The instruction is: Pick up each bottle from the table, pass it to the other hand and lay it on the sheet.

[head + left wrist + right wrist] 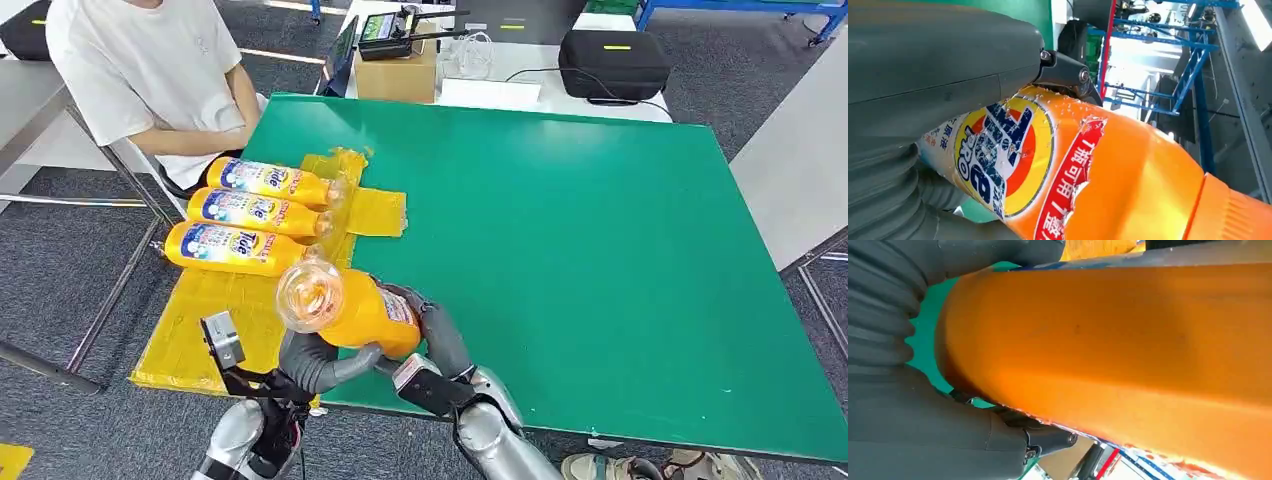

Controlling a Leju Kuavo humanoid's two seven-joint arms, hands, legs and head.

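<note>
Bottle in hand: an orange plastic detergent bottle with a clear rounded cap (350, 305) is held above the near edge of the green table (560, 230), its cap end raised toward the camera and tilted toward the yellow plastic sheet (200, 310).

Appearance: a smooth, glossy orange body is seen, with a blue, yellow and red printed label and a red strip of Chinese characters; the label edges look torn and flecked in the left wrist view.

Left hand (315, 358): it is wrapped under and around the bottle's body, the thick grey thumb pressed against the label.

Right hand (432, 335): its dark fingers are closed round the bottle's lower body, so the bottle is gripped by both hands at once.

Step judged: the handover between hands appears to be under way; the laying down has not yet been done.

Handling judged: the shell is probably stiff yet slightly yielding, and the glossy skin is likely slippery. Whether it is full cannot be told, so some weight should be allowed for. Being round, it may roll once laid flat.

Where to hold: the labelled mid-body is judged best, since the paper gives more friction than bare plastic; the cap should be avoided.

Bottles already laid: three matching orange bottles (255, 215) lie side by side on the sheet.

Nearby: a seated person in a white shirt (150, 70) is beside the table's far left corner.
</note>
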